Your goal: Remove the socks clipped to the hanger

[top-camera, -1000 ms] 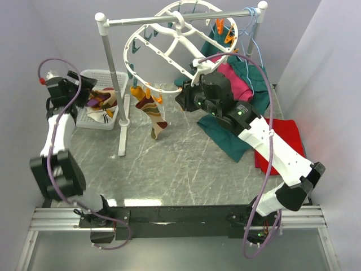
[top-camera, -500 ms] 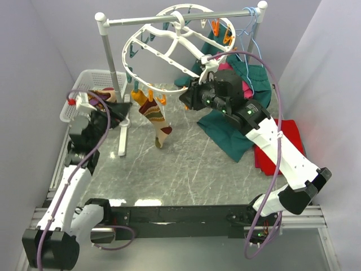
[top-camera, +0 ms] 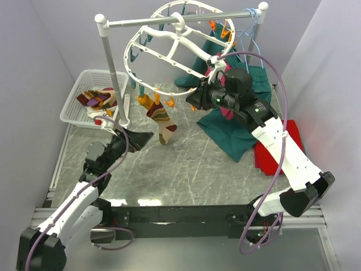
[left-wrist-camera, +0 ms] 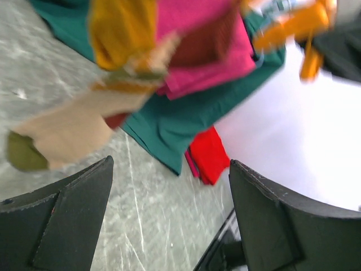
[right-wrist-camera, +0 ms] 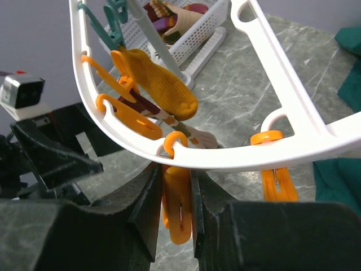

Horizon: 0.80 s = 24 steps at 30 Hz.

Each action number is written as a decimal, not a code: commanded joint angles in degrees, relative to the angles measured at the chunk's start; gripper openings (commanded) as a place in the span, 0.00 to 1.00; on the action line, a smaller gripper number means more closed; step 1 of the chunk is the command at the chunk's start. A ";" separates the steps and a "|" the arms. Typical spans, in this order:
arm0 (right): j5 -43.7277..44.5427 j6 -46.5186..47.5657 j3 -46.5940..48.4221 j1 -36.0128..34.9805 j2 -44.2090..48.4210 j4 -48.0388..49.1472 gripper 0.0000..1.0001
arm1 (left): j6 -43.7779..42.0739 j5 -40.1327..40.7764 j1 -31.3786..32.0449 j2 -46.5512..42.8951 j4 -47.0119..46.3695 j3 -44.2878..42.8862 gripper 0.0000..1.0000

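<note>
Fingers (right-wrist-camera: 141,214) of the right gripper (right-wrist-camera: 176,212) are clamping down on an orange clip (right-wrist-camera: 179,231) dangling off the rim of the white hanger (right-wrist-camera: 293,121), which is hanging tilted from the rack pole (top-camera: 141,21). The left gripper (top-camera: 139,137) is hovering spread wide with nothing in it, just beside the striped sock (top-camera: 162,121) that's hanging clipped to the hanger. A few other socks (top-camera: 98,100) are sitting in the white basket (top-camera: 72,96).
</note>
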<state>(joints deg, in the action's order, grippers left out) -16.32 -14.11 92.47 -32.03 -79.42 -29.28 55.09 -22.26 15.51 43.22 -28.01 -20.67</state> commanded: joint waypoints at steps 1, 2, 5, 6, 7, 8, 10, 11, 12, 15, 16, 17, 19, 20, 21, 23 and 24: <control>-5.21 -0.39 -0.36 1.36 2.07 1.94 0.00 | -6.91 3.43 6.63 -1.91 -11.10 2.03 0.87; -5.74 -0.48 -0.44 1.36 2.16 2.12 0.00 | -8.93 5.54 7.86 -2.26 -11.01 1.95 0.87; -6.36 -0.74 -0.97 1.71 2.77 2.73 0.00 | -16.58 12.82 12.26 -2.53 -11.10 1.42 0.87; -6.62 -0.74 -1.06 1.71 2.78 2.82 0.00 | -19.38 14.34 13.57 -2.18 -11.54 1.07 0.87; -6.88 -0.83 -1.23 1.71 2.78 2.82 0.00 | -20.54 16.09 14.02 -0.61 -11.80 0.81 0.87; -7.06 -1.09 -1.24 1.71 2.78 3.00 0.00 | -21.33 19.24 14.37 0.54 -11.80 0.37 0.86; -7.68 -1.18 -1.41 1.80 2.69 3.09 0.00 | -22.66 21.55 14.55 4.65 -11.45 -1.13 0.86; -7.85 -1.27 -1.50 1.80 2.86 3.43 0.00 | -23.01 22.08 14.46 6.07 -11.54 -1.57 0.84; -7.94 -1.27 -1.59 1.71 2.78 3.52 0.00 | -23.27 22.09 14.46 7.39 -12.24 -2.27 0.84; -7.94 -1.27 -1.32 1.80 2.86 2.82 0.00 | -23.27 22.08 14.55 10.82 -15.40 -2.45 0.82; -7.68 -1.10 -1.32 1.80 3.04 2.65 0.00 | -23.27 24.00 14.55 11.61 -16.37 -2.54 0.81; -7.50 -1.01 -1.41 1.80 3.39 2.56 0.00 | -23.19 24.45 14.46 11.88 -16.55 -2.71 0.79; -7.59 -0.92 -1.76 1.80 3.92 2.56 0.00 | -24.15 23.94 14.46 12.85 -17.69 -3.41 0.78; -7.68 -0.92 -1.94 1.71 4.18 2.56 0.00 | -24.50 23.24 14.55 13.37 -18.30 -3.76 0.74; -7.76 -0.92 -2.29 1.80 4.27 2.73 0.00 | -25.03 22.27 14.55 13.99 -19.09 -4.29 0.72; -8.20 -1.27 -2.81 1.80 4.53 3.08 0.00 | -24.16 17.97 14.55 15.92 -22.94 -4.65 0.65; -8.47 -1.27 -3.08 1.80 4.53 3.09 0.01 | -23.54 16.65 14.55 16.54 -25.23 -3.95 0.63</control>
<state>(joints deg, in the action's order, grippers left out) -23.22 -15.18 90.50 -30.68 -77.47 -27.53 32.25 -0.89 29.82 57.78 -42.52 -22.17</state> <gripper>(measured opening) 0.294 0.674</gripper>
